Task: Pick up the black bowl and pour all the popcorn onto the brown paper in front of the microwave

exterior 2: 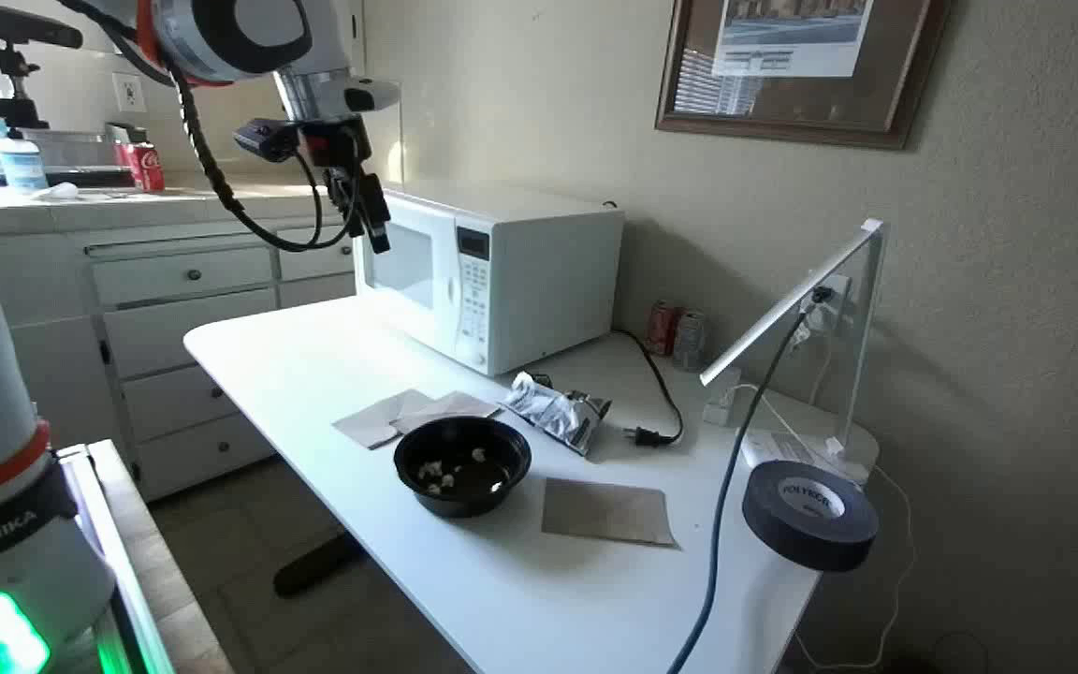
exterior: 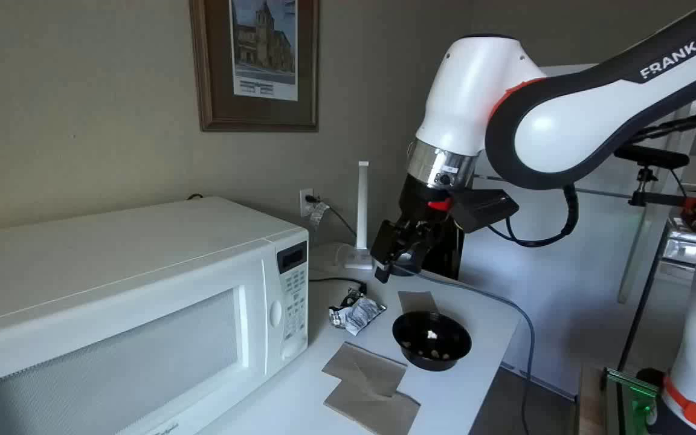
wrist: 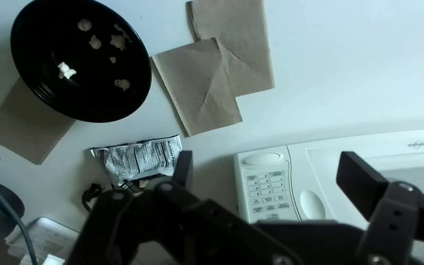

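The glossy black bowl (exterior: 423, 360) stands upright on the white table in both exterior views (exterior 2: 459, 506) and at the upper left of the wrist view (wrist: 74, 108). Several pieces of popcorn (wrist: 66, 70) lie inside it. The brown paper (exterior: 363, 374), two overlapping sheets, lies flat beside the bowl, before the microwave's front; it also shows in the wrist view (wrist: 201, 88). The white microwave (exterior 2: 548, 290) stands at the back of the table. My gripper (wrist: 269, 176) is open and empty, its fingers wide apart. It hangs above the table, apart from the bowl.
Another brown sheet (exterior 2: 606, 512) lies on the bowl's far side from the overlapping sheets. A crumpled silver wrapper (exterior: 357, 314) lies near the microwave's corner. A black tape roll (exterior 2: 810, 515), a clear stand (exterior 2: 862, 346), a plug cord (exterior 2: 661, 402) and a cable (exterior 2: 721, 524) are around the table's end.
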